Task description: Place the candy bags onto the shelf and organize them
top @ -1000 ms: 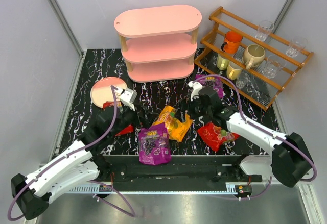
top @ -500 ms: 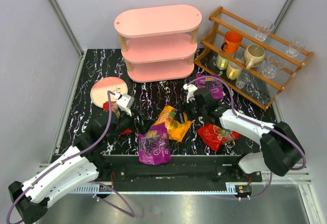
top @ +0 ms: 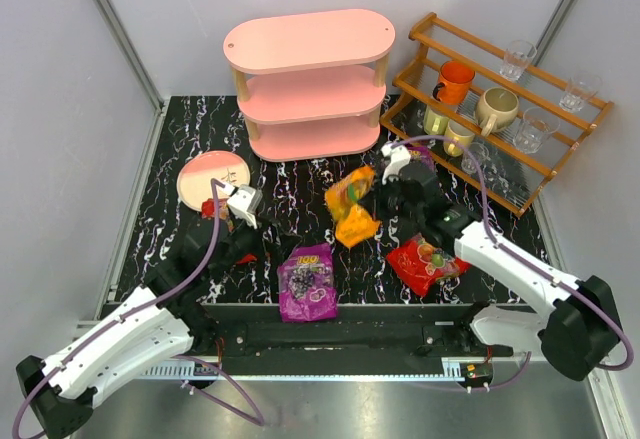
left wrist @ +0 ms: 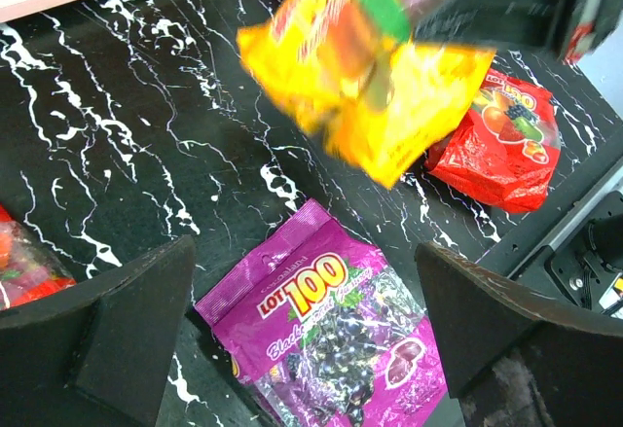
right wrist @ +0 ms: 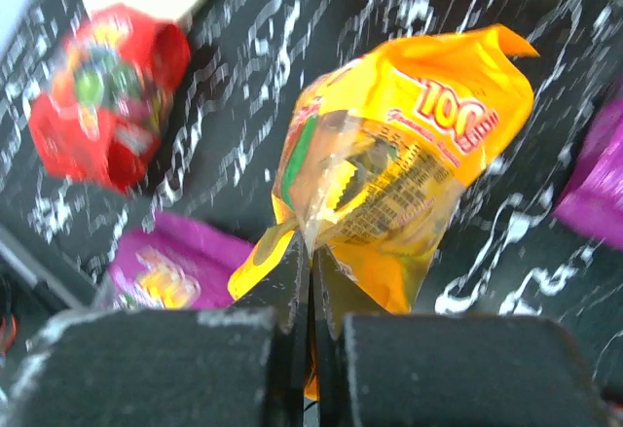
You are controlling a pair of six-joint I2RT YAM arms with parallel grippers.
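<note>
Gripping the orange candy bag (right wrist: 409, 155) by its edge, right hand (right wrist: 311, 286) clamped, bag jutting ahead.

Your right arm (top: 500, 259) runs from its base at the near right, forward and to the left, with the wrist angled in toward the centre. The right gripper (right wrist: 311, 286) has its fingers pressed tightly together, pinching the edge of the orange candy bag (right wrist: 399, 174). Your left arm (top: 130, 329) stretches forward and to the right from the near left corner. The left gripper (left wrist: 304, 252) points downward, fingers spread wide apart.
</note>
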